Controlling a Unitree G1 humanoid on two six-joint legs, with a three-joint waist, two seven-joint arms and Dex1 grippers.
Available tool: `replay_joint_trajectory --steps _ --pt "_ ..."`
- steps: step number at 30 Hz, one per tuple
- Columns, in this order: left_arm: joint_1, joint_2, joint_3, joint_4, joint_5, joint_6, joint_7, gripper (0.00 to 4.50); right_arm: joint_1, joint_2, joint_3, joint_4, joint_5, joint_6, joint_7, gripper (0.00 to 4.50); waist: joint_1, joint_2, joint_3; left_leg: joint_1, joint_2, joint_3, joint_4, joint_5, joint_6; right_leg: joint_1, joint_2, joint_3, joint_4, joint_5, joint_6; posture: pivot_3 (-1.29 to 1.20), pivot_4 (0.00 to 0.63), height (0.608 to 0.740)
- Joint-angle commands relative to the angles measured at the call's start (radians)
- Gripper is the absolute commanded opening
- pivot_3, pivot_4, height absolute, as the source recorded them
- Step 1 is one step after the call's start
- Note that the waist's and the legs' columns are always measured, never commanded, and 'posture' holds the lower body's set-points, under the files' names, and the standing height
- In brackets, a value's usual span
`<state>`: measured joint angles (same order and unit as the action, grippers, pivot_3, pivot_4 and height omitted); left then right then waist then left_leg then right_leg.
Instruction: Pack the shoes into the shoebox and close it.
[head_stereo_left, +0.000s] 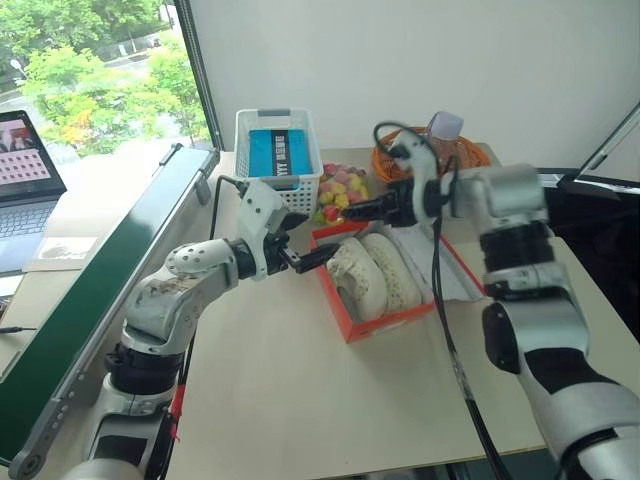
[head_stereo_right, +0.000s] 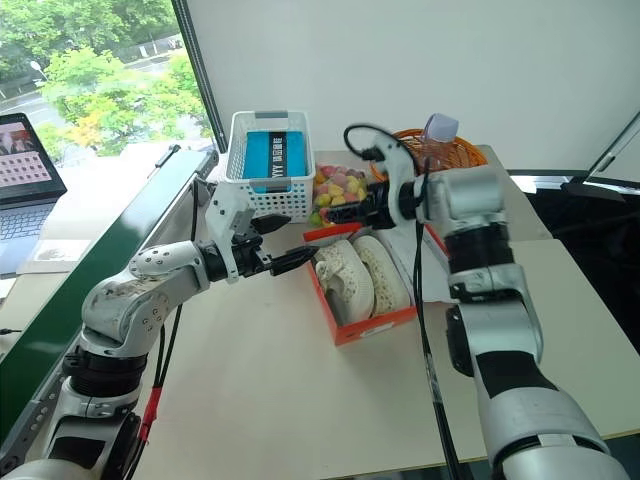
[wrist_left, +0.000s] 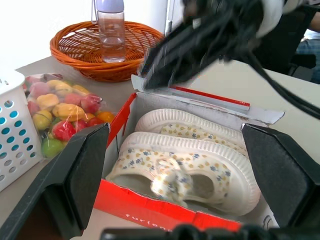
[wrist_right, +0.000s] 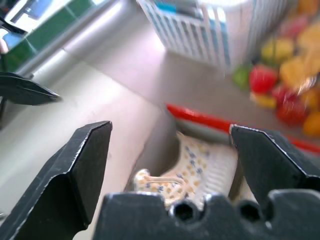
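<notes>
Head views. Table (head_stereo_left: 300, 400): pale, with items grouped toward its far side. Shoebox (head_stereo_left: 345, 322): red-orange, open, near the middle of the table. Shoes (head_stereo_left: 375, 272): both cream, lying side by side inside the shoebox, floral pattern showing. Lid (head_stereo_left: 455, 275): folded back flat on the box's right side. Left gripper (head_stereo_left: 312, 258): just left of the box's near-left wall, fingers apart, holding nothing. Right gripper (head_stereo_left: 362, 210): above the box's far end, fingers apart, empty. White lattice basket (head_stereo_left: 278, 160): behind the left gripper, containing a blue box (head_stereo_left: 277, 153). Bag of coloured toy fruit: between the lattice basket and the shoebox. Orange wicker basket (head_stereo_right: 432, 152): at the far right, holding a clear bottle (head_stereo_right: 438, 135). Laptop (head_stereo_left: 25, 185): far left, off the table.

Left wrist view. Both black fingers (wrist_left: 80, 175) spread wide, framing the shoebox; shoes show floral lining. Right gripper above the box's far wall, motion-blurred.

Right wrist view. Fingers (wrist_right: 75, 170) wide apart above the box's corner; one shoe visible between them, untouched.
</notes>
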<state>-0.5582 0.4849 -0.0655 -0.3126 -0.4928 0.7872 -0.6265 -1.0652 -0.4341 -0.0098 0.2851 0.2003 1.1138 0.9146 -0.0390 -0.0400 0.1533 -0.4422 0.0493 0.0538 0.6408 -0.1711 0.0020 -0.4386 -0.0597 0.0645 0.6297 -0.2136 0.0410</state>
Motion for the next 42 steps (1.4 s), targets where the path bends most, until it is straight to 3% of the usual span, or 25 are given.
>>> replay_joint_trajectory --steps 1,4,7,11,18,22,28,32,38,42 --pt "-0.014 0.053 -0.016 0.001 0.018 -0.041 -0.075 4.5 0.119 -0.105 -0.055 -0.264 0.059 -0.056 0.021 4.47 0.005 0.0 0.0 0.0 0.0 0.0 0.0 0.0 0.0 0.0 0.0 0.0 0.0 0.0 0.0 0.0 0.15 0.74" --pt "-0.027 0.08 -0.033 0.037 0.032 -0.068 -0.123 4.5 0.202 -0.171 -0.094 -0.402 0.133 0.001 0.037 4.47 0.013 0.0 0.001 -0.001 0.0 0.001 0.0 0.0 0.0 0.0 0.0 0.0 -0.001 0.0 0.001 0.0 0.15 0.74" --pt "-0.086 0.083 -0.087 0.124 0.067 -0.126 -0.2 4.5 0.299 -0.263 -0.181 -0.558 0.219 0.175 0.03 3.77 0.019 0.0 0.001 0.0 0.0 0.001 0.0 0.0 0.0 0.0 0.0 0.0 -0.001 0.0 0.0 0.0 0.15 0.74" --pt "-0.151 0.063 -0.144 0.211 0.098 -0.187 -0.284 4.5 0.436 -0.357 -0.28 -0.749 0.298 0.318 0.0 2.24 0.03 0.0 0.001 -0.001 0.0 0.0 0.001 0.0 0.0 0.0 -0.001 0.0 -0.002 -0.001 0.0 0.0 0.15 0.74" --pt "-0.224 0.05 -0.213 0.346 0.169 -0.293 -0.421 4.5 0.713 -0.338 -0.57 -0.979 0.394 0.501 -0.063 0.05 0.027 0.0 0.001 -0.001 0.0 0.0 0.001 0.0 0.0 0.0 0.0 0.0 -0.002 -0.001 0.0 0.0 0.15 0.74" --pt "-0.23 0.044 -0.235 0.377 0.203 -0.334 -0.467 4.5 0.869 -0.22 -0.655 -1.053 0.406 0.501 -0.132 0.05 0.024 0.0 0.001 0.0 0.0 0.0 0.002 0.0 0.001 0.001 0.0 0.001 -0.001 -0.005 0.006 0.0 0.15 0.74" --pt "-0.224 0.057 -0.253 0.369 0.248 -0.356 -0.503 4.5 1.054 -0.027 -0.636 -0.971 0.368 0.351 -0.236 0.05 0.024 0.0 0.001 0.001 0.0 0.0 0.004 0.0 0.001 0.002 0.0 0.001 0.0 -0.005 0.007 0.0 0.15 0.74" --pt "-0.214 0.098 -0.233 0.331 0.259 -0.338 -0.519 4.5 1.043 0.097 -0.63 -0.738 0.321 0.171 -0.324 0.05 0.015 0.0 0.001 0.002 0.0 0.0 0.005 0.0 0.001 0.002 0.0 0.003 0.0 -0.006 0.003 0.0 0.15 0.74" --pt "-0.196 0.137 -0.209 0.283 0.253 -0.302 -0.509 4.5 0.992 0.123 -0.587 -0.519 0.297 -0.036 -0.374 0.05 0.016 0.003 0.001 0.002 0.0 0.001 0.005 0.001 0.002 0.002 0.0 0.003 0.0 -0.006 0.004 0.0 0.15 0.74" --pt "-0.189 0.167 -0.183 0.221 0.235 -0.242 -0.505 4.5 0.916 0.118 -0.592 -0.216 0.288 -0.209 -0.354 0.05 0.015 0.003 0.001 0.002 0.0 0.001 0.005 0.001 0.002 0.002 0.001 0.003 0.0 -0.003 0.008 0.0 0.15 0.74"
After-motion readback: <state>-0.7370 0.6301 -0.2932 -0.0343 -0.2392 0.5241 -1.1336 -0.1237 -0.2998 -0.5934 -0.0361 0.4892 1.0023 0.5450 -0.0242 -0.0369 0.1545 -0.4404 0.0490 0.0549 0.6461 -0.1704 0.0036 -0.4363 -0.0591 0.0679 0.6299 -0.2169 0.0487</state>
